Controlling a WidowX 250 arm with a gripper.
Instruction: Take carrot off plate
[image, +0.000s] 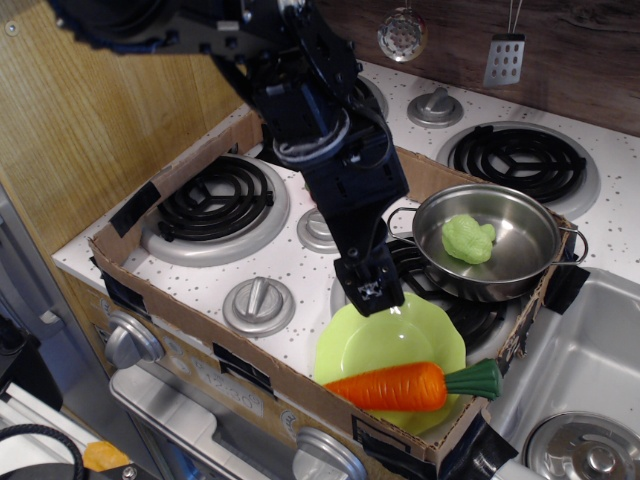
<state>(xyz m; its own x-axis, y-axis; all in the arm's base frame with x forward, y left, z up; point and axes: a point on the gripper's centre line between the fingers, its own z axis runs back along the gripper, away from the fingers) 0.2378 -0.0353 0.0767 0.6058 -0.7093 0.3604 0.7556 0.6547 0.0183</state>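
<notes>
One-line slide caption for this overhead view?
Gripper hovers over the plate edge; carrot lies on its front.

Beside the shiny steel pan holding a pale green lump, the lime-green plate carries a glossy orange carrot with a dark green top. The stovetop is white, black-speckled.

There is one view only, so nothing is shared with another. It looks down at a slant from above the front of a toy stove, from its front-right corner, facing the back wall where a strainer and grater hang. It stands near enough that the four burners fill the frame, with a wood panel at left and a sink cut off at lower right.
</notes>
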